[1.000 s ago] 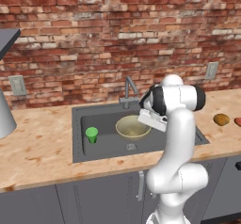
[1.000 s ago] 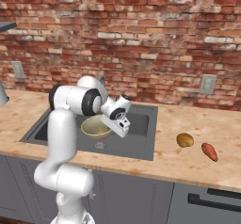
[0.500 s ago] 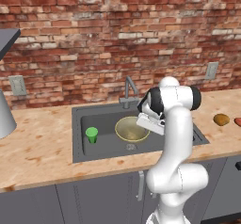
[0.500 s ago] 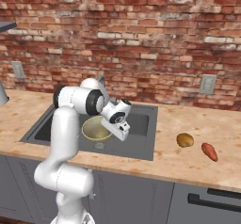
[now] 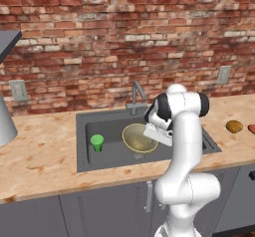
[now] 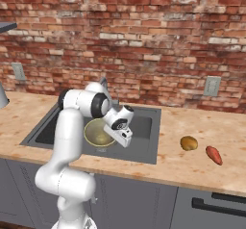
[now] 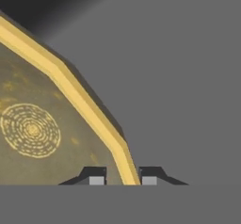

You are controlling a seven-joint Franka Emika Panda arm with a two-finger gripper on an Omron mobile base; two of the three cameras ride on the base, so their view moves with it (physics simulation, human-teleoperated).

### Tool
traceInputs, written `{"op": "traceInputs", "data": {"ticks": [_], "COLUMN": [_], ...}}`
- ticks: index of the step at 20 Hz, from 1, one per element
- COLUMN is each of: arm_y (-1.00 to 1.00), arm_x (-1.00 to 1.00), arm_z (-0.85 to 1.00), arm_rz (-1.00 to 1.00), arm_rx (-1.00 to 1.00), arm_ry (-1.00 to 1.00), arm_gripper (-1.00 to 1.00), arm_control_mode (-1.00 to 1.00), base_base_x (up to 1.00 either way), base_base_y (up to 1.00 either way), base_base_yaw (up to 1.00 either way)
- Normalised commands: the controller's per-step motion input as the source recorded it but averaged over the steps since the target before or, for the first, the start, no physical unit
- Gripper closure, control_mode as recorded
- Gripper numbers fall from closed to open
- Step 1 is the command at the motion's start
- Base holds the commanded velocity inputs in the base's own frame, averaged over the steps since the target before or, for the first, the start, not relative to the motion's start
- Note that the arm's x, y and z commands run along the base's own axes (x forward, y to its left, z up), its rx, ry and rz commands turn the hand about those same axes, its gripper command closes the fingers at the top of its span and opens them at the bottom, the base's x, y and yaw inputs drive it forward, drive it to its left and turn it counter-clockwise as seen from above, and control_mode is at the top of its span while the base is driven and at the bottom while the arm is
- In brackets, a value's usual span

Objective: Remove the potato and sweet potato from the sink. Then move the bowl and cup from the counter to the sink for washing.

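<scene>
Inside the sink (image 5: 82, 142): one bowl (image 5: 134, 137), one cup (image 5: 97, 142); gripper (image 7: 123, 180) straddles the bowl rim, grip unclear.

Sink (image 5: 82, 131) set in counter (image 5: 40, 156), tap (image 5: 137, 92) behind it. In the basin: cup (image 5: 97, 142) at left, bowl (image 5: 137, 137) right of it, apart. Gripper (image 7: 123, 178) fingertips straddle bowl rim. Potato (image 6: 189, 143) on counter right of sink; sweet potato (image 6: 214, 155) just beyond it.
</scene>
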Motion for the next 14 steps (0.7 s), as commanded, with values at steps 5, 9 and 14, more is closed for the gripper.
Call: {"op": "traceInputs", "data": {"ticks": [5,9,14], "arm_y": [0.11,0.03,0.01], "arm_x": [0.04,-0.03,-0.04], "arm_z": [-0.16,-0.03,0.00], "arm_rz": [0.00,0.00,0.00], "arm_rx": [0.00,0.00,0.00], "arm_ry": [0.00,0.00,0.00], "arm_gripper": [1.00,1.00,1.00], "arm_control_mode": [-1.00,-1.00,-1.00], "base_base_x": [0.00,0.00,0.00], "base_base_y": [0.00,0.00,0.00], "base_base_yaw": [0.00,0.00,0.00]}}
